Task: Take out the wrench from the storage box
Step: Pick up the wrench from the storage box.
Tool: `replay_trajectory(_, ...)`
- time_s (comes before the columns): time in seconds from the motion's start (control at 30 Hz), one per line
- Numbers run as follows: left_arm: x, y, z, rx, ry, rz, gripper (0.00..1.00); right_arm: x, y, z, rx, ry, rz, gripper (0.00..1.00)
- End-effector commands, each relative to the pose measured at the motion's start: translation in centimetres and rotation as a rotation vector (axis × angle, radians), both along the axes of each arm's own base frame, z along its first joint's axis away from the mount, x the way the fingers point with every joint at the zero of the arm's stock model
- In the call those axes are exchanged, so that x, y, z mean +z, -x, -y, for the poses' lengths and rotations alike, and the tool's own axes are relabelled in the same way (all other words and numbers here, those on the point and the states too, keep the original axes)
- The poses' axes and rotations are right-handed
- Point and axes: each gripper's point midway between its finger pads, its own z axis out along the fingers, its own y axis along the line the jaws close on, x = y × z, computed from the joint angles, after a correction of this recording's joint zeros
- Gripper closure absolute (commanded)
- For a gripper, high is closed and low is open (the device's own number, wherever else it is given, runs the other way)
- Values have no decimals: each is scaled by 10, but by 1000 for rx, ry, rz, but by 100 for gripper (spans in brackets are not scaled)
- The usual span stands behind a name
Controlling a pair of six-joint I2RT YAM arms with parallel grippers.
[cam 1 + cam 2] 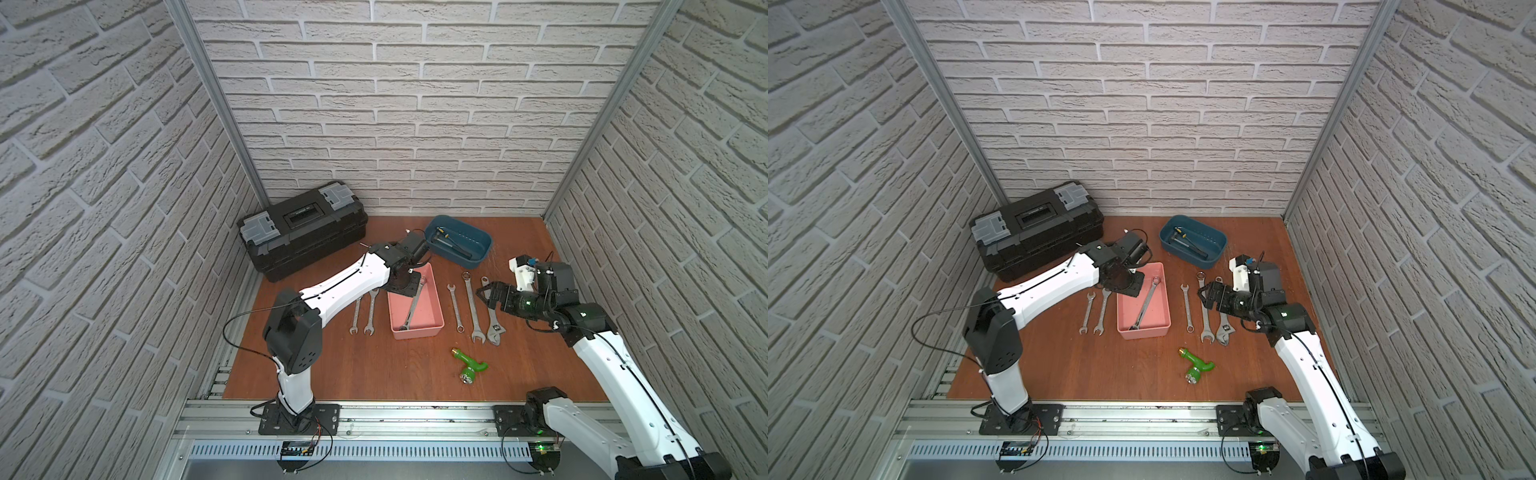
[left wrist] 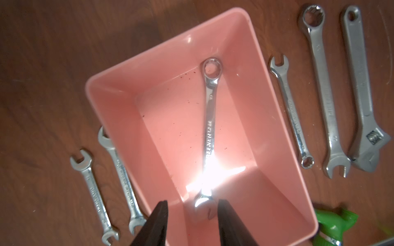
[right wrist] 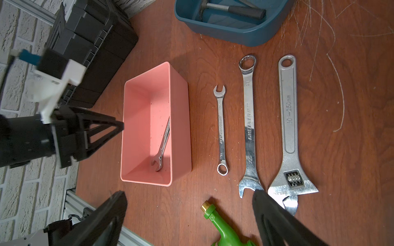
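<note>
Over the far left corner of the pink storage box [image 1: 437, 309] hovers the left gripper [image 2: 193, 202], jaws apart, gripping nothing. The combination wrench [image 2: 210, 119] lies slanted on the box floor; I see its open end between the fingers [image 2: 157, 223] in the left wrist view. The right gripper [image 1: 483, 294] hangs wide apart above the adjustable wrench [image 1: 492, 320], empty.

The adjustable wrench [image 3: 288, 127] reads 10"-250mm, the big spanner [image 3: 249, 119] 22

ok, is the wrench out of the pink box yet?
No: the wrench lies inside the storage box, and the left tool is open, holding nothing.
</note>
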Motion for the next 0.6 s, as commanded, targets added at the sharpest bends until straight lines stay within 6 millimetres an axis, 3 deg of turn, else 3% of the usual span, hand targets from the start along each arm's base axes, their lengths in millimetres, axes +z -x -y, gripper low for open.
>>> replay_trajectory(0.0, -34, -1, 15, -14, -22, -50, 57, 13, -2, 4, -7, 10, 57, 3)
replay_trajectory(0.33, -84, -13, 23, -35, -50, -82, 57, 14, 0, 7, -13, 14, 59, 3)
replay_trajectory(0.57, -102, -12, 20, -15, -85, -98, 57, 13, -1, 7, -14, 10, 57, 3)
